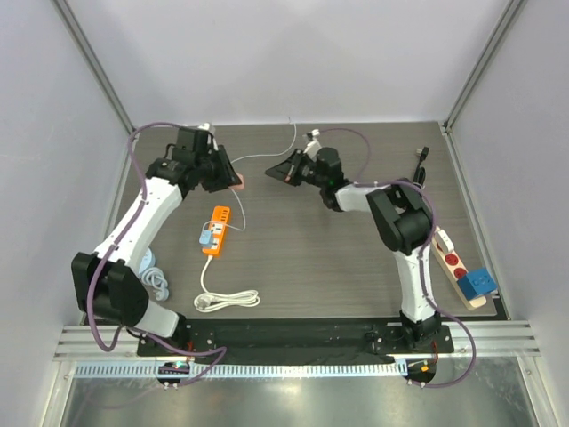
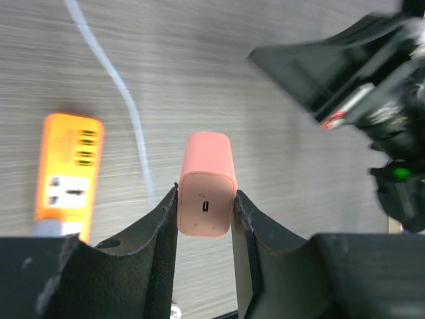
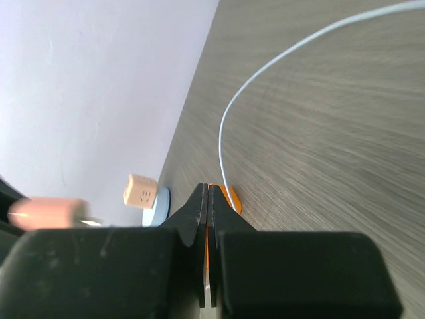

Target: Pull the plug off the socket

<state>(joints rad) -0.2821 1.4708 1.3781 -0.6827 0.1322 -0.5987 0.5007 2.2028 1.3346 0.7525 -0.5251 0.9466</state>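
Observation:
The dark blue cube plug (image 1: 477,282) sits on the near end of the beige power strip (image 1: 451,260), which lies along the table's right edge beside the right arm's base. Neither shows in the wrist views. My left gripper (image 1: 233,178) is at the back left, shut on a pink cube charger (image 2: 206,193) held above the table. My right gripper (image 1: 269,173) is at the back centre, pointing left toward the left gripper, with its jaws shut and nothing between them (image 3: 207,193). Both grippers are far from the plug.
An orange power strip (image 1: 216,229) with a small light-blue cube and a white cable (image 1: 227,300) lies left of centre. A thin white cable (image 2: 119,86) runs across the back. A pink cube (image 3: 140,190) sits on a round light-blue socket (image 3: 158,203).

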